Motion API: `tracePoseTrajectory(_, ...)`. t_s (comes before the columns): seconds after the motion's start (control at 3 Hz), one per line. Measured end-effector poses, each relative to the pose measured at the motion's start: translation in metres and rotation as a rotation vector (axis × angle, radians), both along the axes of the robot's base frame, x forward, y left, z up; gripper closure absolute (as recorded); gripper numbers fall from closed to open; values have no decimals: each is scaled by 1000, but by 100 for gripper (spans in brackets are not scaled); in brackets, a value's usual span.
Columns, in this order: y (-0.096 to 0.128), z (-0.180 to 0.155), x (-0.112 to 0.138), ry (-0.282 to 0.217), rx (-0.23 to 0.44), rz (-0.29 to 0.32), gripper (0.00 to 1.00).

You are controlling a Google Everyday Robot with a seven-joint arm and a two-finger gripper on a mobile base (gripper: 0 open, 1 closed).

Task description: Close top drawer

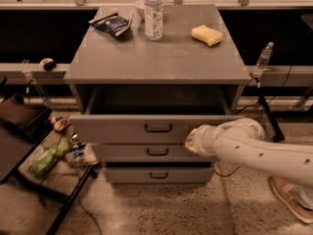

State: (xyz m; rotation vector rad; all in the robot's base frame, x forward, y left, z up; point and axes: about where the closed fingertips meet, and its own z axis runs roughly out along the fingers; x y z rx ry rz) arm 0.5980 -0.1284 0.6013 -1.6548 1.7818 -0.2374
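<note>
The top drawer [127,128] of the grey cabinet [156,58] is pulled partly out, with a strip of its dark interior showing. Its front panel carries a small black bar handle [158,128]. My white arm comes in from the right. The gripper [192,140] end is pressed against the right part of the top drawer's front panel, right of the handle. Two shorter drawers [157,152] with matching handles sit below it.
On the cabinet top stand a clear water bottle [153,12], a yellow sponge [207,35] and a dark snack bag [112,23]. A black rack with a green bag [49,155] stands at the left. A shoe [288,198] is on the floor at the right.
</note>
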Motion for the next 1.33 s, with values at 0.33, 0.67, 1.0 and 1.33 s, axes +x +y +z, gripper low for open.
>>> tracePoseTrajectory(0.33, 0, 0, 0, 0, 0, 0, 100)
tracePoseTrajectory(0.67, 2, 4, 34, -9, -10, 6, 100)
tracePoseTrajectory(1.0, 2, 5, 35, -10, -11, 7, 81)
tracePoseTrajectory(1.33, 1, 8, 57, -16, -17, -3, 58)
